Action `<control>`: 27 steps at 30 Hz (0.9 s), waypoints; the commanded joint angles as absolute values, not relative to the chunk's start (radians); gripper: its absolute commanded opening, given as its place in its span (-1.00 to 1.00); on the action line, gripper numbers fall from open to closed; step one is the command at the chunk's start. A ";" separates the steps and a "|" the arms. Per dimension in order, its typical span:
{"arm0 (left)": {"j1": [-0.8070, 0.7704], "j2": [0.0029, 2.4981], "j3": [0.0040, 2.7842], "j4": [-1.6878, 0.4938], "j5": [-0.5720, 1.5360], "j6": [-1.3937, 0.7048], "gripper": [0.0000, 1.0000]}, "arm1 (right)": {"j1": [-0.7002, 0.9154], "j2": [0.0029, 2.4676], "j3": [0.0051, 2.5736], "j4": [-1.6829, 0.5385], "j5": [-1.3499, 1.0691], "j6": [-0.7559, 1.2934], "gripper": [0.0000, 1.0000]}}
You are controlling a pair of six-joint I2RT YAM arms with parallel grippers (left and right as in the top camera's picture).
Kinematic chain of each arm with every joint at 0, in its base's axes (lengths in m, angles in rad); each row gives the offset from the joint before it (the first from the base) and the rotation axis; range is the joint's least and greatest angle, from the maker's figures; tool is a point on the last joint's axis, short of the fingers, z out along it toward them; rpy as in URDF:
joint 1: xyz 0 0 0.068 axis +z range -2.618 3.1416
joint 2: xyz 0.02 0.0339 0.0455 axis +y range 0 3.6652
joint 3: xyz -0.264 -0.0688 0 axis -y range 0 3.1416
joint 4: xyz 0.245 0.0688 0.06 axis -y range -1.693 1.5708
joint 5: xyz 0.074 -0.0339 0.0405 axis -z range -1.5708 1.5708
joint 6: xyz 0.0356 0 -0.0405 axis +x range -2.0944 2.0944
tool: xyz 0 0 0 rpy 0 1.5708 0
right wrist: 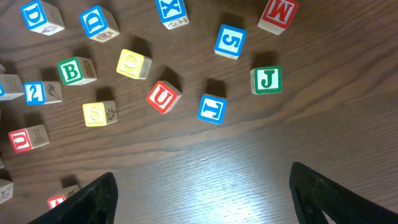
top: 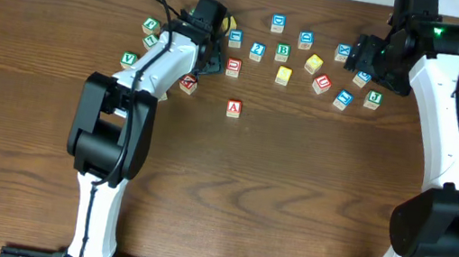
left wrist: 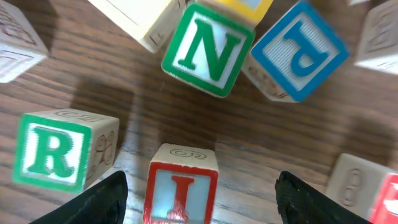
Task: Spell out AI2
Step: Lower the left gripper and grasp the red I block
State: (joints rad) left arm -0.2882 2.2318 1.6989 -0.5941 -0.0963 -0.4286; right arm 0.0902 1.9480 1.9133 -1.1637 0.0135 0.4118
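Left gripper point(left wrist: 200, 186) half-open, holding nothing; red I cube point(left wrist: 181, 190) sits between its fingers point(left wrist: 106, 202) at wrist-frame bottom centre, biased toward the frame-left finger. Right gripper point(right wrist: 202, 199) wide open, empty, farther off. A cube point(top: 233, 107) sits at overhead centre.

1. The table point(right wrist: 249, 155): dark wood grain, smooth, with a soft sheen under the light.
2. The I cube point(left wrist: 181, 186): pale bare wood sides with embossed marks; painted red-framed face, slightly glossy.
3. The arms point(top: 444, 97): smooth white shells, black joints.
4. The left fingers point(left wrist: 93, 202): matt black.
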 commanded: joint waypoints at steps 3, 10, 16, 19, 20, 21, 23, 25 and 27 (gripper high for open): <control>-0.287 2.252 1.717 -0.592 -0.117 -0.404 0.51 | 0.093 1.933 1.929 -1.167 0.009 0.402 0.67; -0.287 2.262 1.705 -0.578 -0.118 -0.397 0.40 | 0.093 1.933 1.929 -1.171 0.009 0.376 0.67; -0.287 2.269 1.703 -0.571 -0.117 -0.397 0.05 | 0.093 1.933 1.929 -1.172 0.009 0.358 0.67; -0.287 2.269 1.703 -0.570 -0.117 -0.397 -0.03 | 0.093 1.933 1.929 -1.172 0.009 0.358 0.67; -0.287 2.269 1.703 -0.570 -0.117 -0.397 -0.09 | 0.093 1.933 1.929 -1.172 0.009 0.358 0.68; -0.287 2.269 1.703 -0.570 -0.117 -0.397 -0.14 | 0.093 1.933 1.929 -1.172 0.009 0.358 0.68; -0.287 2.268 1.703 -0.570 -0.117 -0.397 -0.25 | 0.093 1.933 1.929 -1.174 0.009 0.358 0.68; -0.287 2.266 1.703 -0.569 -0.117 -0.397 -0.29 | 0.093 1.933 1.929 -1.175 0.009 0.358 0.69; -0.287 2.260 1.703 -0.570 -0.117 -0.397 -0.31 | 0.093 1.933 1.929 -1.177 0.009 0.358 0.70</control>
